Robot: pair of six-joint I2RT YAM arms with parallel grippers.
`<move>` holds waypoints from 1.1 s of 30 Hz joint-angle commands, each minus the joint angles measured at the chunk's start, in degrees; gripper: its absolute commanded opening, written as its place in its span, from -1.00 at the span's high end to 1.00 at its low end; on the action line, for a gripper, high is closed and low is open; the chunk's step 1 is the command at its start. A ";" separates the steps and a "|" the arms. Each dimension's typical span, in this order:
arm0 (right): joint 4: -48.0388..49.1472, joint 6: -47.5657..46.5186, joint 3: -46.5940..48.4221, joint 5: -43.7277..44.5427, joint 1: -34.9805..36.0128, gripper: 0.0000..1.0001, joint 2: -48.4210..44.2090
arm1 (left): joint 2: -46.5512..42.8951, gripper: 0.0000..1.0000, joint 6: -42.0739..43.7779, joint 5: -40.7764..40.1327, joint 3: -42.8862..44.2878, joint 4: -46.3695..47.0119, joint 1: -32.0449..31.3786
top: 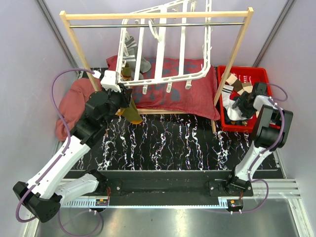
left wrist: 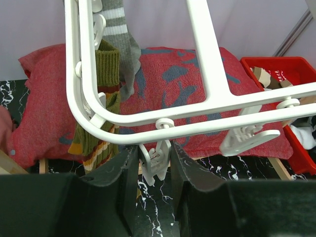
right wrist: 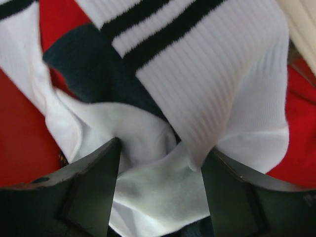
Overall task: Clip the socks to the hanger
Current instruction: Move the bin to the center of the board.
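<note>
Meanwhile right claw (right wrist: 160, 148) gapes over a white sock (right wrist: 148, 192), left claw (left wrist: 153, 148) spread astride a hanger clip (left wrist: 157, 159).

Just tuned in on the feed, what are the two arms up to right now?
The left gripper is up at the lower rail of the white hanger, its fingers straddling a small dangling clip. Whether it is squeezing the clip is unclear. An olive sock and a grey sock already hang at the frame. The right gripper is down in the red bin, jaws open over a plain white sock, not yet closed on it.
</note>
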 commanded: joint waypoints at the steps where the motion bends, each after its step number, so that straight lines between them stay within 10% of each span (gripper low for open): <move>1: -2.49 6.63 -10.29 -5.71 0.22 -0.47 -6.79 | -0.26 1.00 -0.22 1.94 1.01 -4.57 0.23; 16: -7.50 12.53 -30.79 -5.20 0.31 -0.73 -34.22 | -1.40 1.00 -0.40 2.55 0.92 -4.39 0.32; 26: -16.98 -0.89 -6.83 11.22 0.31 -0.79 -31.78 | -1.85 1.00 -0.22 2.46 0.84 -4.39 0.32; 33: -23.84 -9.96 7.17 12.91 0.22 -0.31 -14.75 | -2.20 1.00 0.22 2.03 0.75 -4.30 0.32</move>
